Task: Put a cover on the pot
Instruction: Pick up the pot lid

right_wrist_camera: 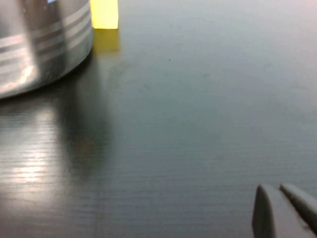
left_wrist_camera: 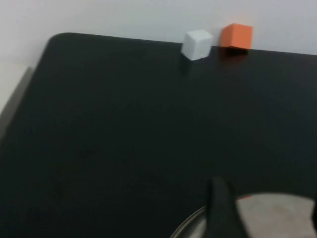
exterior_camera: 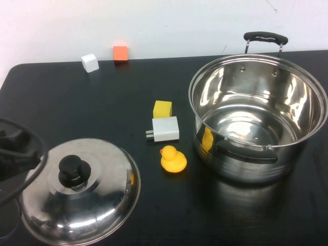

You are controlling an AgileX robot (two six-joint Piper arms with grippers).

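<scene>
A black table (exterior_camera: 102,102) runs back to a pale wall; the pot (exterior_camera: 259,120) stands open and empty at the robot's right, well apart from the left gripper (left_wrist_camera: 262,213), which hangs at the table's near left edge well above the rim of the domed lid (exterior_camera: 79,192); its jaws look spread, one dark finger (left_wrist_camera: 223,210) in view, holding nothing. Probably it is lining up on the lid's black knob (exterior_camera: 73,169). The right gripper (right_wrist_camera: 285,210) sits well above bare table, fingers pressed together and empty, the pot's wall ahead of it; seemingly parked. A duck (exterior_camera: 173,159), a white plug (exterior_camera: 166,128) and a yellow block (exterior_camera: 162,109) lie between lid and pot.
</scene>
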